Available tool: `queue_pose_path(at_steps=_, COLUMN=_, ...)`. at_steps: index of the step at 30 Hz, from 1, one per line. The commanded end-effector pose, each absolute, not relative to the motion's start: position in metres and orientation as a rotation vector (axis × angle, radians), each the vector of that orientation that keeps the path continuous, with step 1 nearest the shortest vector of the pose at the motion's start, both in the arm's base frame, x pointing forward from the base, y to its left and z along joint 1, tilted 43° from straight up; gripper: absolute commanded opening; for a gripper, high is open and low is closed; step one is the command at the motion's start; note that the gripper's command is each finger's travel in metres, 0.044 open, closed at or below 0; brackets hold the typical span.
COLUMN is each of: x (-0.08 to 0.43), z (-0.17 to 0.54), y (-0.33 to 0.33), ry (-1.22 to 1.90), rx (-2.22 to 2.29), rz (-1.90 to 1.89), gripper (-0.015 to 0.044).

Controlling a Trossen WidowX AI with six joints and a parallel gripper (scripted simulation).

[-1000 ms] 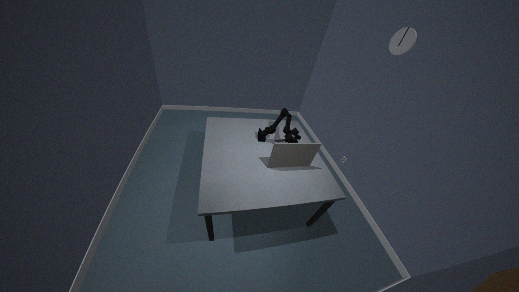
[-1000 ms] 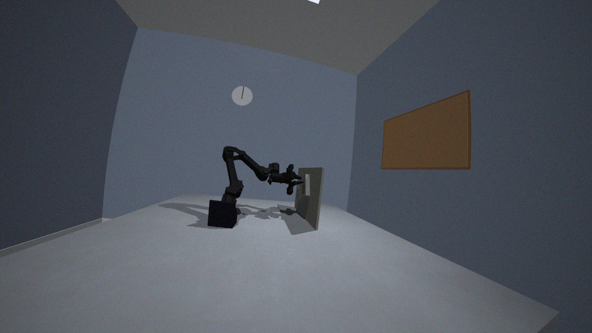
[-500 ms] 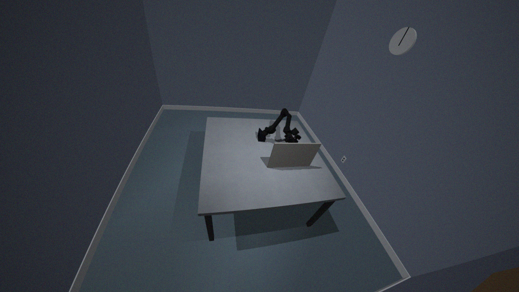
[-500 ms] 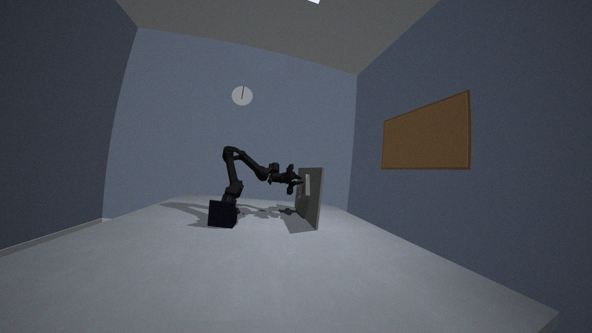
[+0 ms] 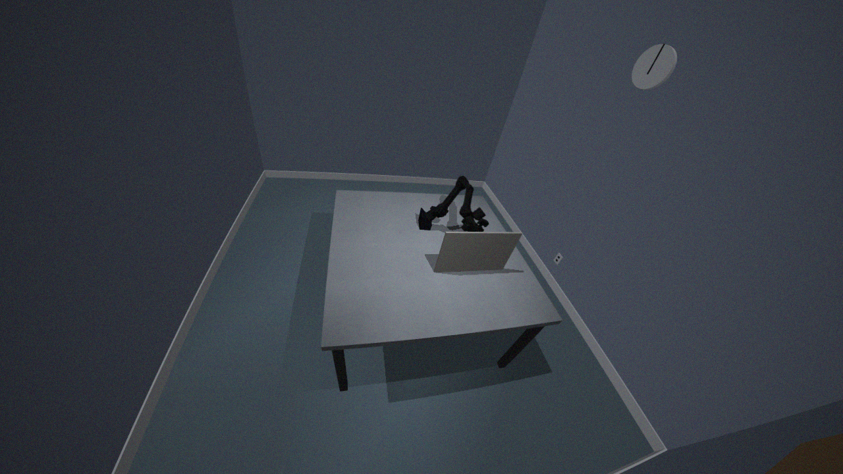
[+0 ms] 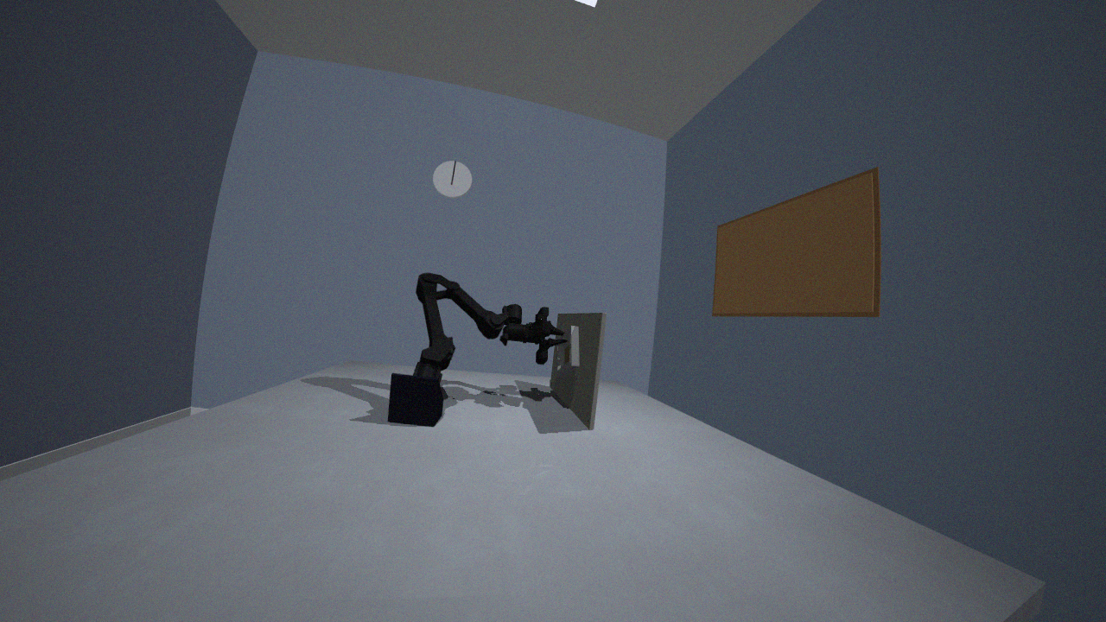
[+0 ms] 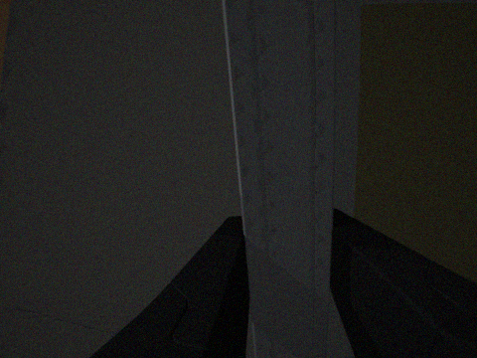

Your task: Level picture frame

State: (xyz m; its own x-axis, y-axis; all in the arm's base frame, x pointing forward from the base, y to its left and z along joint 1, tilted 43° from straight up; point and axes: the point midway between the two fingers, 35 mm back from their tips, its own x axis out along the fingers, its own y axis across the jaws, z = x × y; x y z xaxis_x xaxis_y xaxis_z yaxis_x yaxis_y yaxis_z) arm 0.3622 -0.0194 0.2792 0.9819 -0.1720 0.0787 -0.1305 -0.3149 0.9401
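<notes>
The picture frame (image 6: 575, 345) (image 7: 288, 124) hangs in front of an upright grey-beige panel (image 5: 477, 251) (image 6: 591, 363) (image 7: 114, 124). In the wrist view its pale side rail runs nearly vertically, with the dark yellowish picture (image 7: 417, 99) to the right. My gripper (image 6: 565, 337) (image 7: 282, 228) is shut on this rail, one dark finger on each side. The screw and notched strip are hidden. The exterior view shows the frame too small and edge-on to tell whether it is level. In the top view the panel hides the frame.
The panel stands on the pale table (image 5: 377, 294) (image 6: 479, 525), with the arm's dark base (image 6: 415, 399) (image 5: 425, 220) on the frame's side. A round clock (image 5: 654, 66) (image 6: 452, 178) and an orange-brown board (image 6: 796, 251) are on the room walls.
</notes>
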Motion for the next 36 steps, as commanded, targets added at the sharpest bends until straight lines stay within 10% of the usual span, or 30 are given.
queue_pose_path(at_steps=1, x=0.3620, z=0.2792, y=-0.0199, ry=-0.227, rx=1.900, rz=-0.040, gripper=0.0000)
queue_pose_path(at_steps=36, x=0.3629, z=0.2753, y=-0.0176, ry=-0.221, rx=1.955, rz=-0.032, gripper=0.0000)
